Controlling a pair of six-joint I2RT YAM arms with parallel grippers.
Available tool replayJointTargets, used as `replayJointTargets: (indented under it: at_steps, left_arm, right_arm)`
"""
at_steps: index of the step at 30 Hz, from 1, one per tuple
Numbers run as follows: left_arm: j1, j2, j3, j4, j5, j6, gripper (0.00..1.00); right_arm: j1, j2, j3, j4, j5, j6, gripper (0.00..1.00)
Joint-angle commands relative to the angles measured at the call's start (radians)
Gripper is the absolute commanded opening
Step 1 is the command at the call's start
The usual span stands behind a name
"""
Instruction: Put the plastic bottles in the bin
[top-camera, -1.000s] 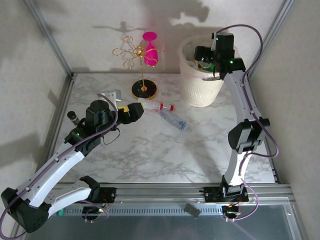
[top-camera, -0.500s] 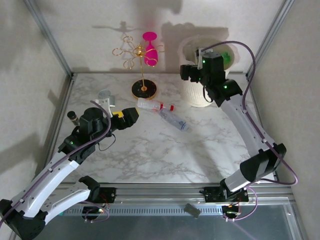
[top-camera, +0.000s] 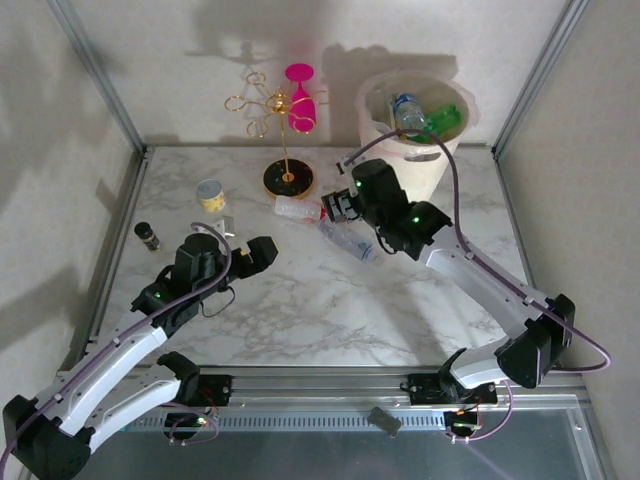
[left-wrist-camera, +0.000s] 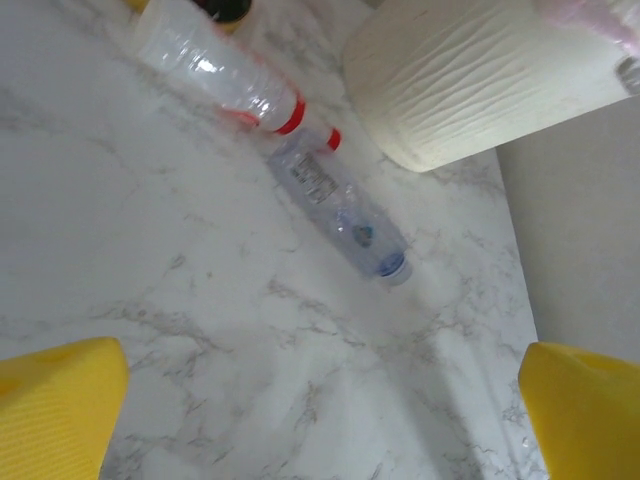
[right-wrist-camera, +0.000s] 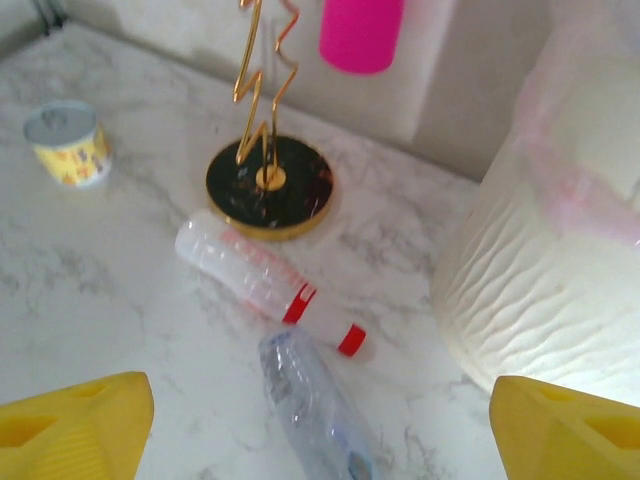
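Note:
Two plastic bottles lie on the marble table: a clear one with a red cap (top-camera: 300, 210) (right-wrist-camera: 255, 275) (left-wrist-camera: 215, 75) and a clear one with a blue cap (top-camera: 350, 242) (right-wrist-camera: 315, 405) (left-wrist-camera: 340, 210), the first one's neck by the other's base. The cream bin (top-camera: 415, 165) (right-wrist-camera: 550, 280) (left-wrist-camera: 470, 80) stands at the back right, holding a green bottle (top-camera: 446, 118) and a blue-labelled clear bottle (top-camera: 405, 108). My right gripper (top-camera: 336, 207) (right-wrist-camera: 320, 435) hovers open well above the two table bottles, nothing between its yellow fingers (right-wrist-camera: 75, 430). My left gripper (top-camera: 262, 255) (left-wrist-camera: 320, 420) is open and empty, left of the bottles.
A gold wire stand (top-camera: 285, 130) (right-wrist-camera: 270, 185) with a pink glass (top-camera: 300, 95) (right-wrist-camera: 362, 30) is behind the bottles. A small yellow tub (top-camera: 209, 193) (right-wrist-camera: 65, 145) and a dark vial (top-camera: 147, 236) sit at the left. Metal frame posts and walls ring the table.
My right arm has swung out of the bin and down towards the two bottles on the table. My left arm has drawn back towards me, uncovering the yellow tub.

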Motion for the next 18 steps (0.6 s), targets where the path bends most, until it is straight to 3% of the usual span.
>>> replayJointTargets:
  at_steps: [1, 6, 10, 18]
  left_arm:
    - [0.052, -0.01, -0.062, 0.078, 0.071, -0.069, 1.0]
    - [0.149, 0.021, -0.147, 0.132, 0.17, -0.109, 1.0]
    - [0.169, 0.022, -0.147, 0.112, 0.168, -0.074, 1.0]
    - [0.177, 0.017, -0.116, 0.063, 0.17, -0.024, 1.0]
  right_arm:
    - [0.011, 0.032, -0.027, -0.003, -0.016, -0.006, 0.87]
    - [0.007, 0.139, -0.071, 0.008, -0.023, 0.018, 0.93]
    - [-0.017, 0.247, -0.097, 0.048, -0.085, 0.05, 0.99]
    - [-0.054, 0.387, -0.117, 0.074, -0.051, 0.048, 0.99]
